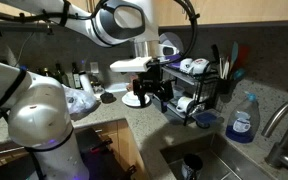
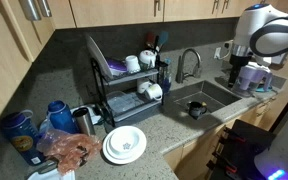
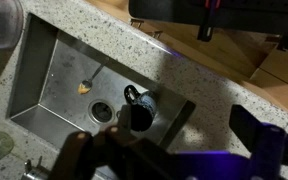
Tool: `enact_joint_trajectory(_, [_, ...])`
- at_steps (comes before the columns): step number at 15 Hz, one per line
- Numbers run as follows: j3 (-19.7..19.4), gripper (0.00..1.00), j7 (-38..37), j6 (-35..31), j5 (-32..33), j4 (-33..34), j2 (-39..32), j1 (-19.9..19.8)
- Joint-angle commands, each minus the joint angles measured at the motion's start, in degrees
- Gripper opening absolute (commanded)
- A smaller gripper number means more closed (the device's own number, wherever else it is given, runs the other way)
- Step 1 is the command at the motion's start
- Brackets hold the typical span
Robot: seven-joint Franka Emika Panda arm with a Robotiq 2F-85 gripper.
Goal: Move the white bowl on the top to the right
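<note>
The white bowl (image 2: 132,64) sits on the top tier of the black dish rack (image 2: 112,92); it also shows in an exterior view (image 1: 194,67). It is out of the wrist view. My gripper (image 2: 232,78) hangs over the sink, near its front edge. It appears as a dark shape in an exterior view (image 1: 150,90). In the wrist view the gripper (image 3: 169,150) is open and empty, its fingers wide apart above the sink's edge.
White mugs (image 2: 149,90) lie on the rack's lower tier. A large plate (image 2: 99,55) stands upright at the rack's end. A dark mug (image 3: 136,106) sits in the sink (image 2: 209,95) by the front edge. Stacked plates (image 2: 124,145) and a blue soap bottle (image 1: 242,118) rest on the counter.
</note>
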State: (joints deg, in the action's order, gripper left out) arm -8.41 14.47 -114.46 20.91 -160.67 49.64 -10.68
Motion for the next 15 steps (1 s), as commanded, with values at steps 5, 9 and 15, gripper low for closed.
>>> enact_joint_trajectory(5, [-0.4, 1.0, -0.3, 0.4, 0.3, -0.2, -0.3, 0.6])
enact_joint_trajectory(9, [-0.4, 1.0, -0.3, 0.4, 0.3, -0.2, -0.3, 0.6])
enact_joint_trajectory(15, [0.2, 1.0, -0.2, 0.3, -0.4, -0.1, -0.1, 1.9])
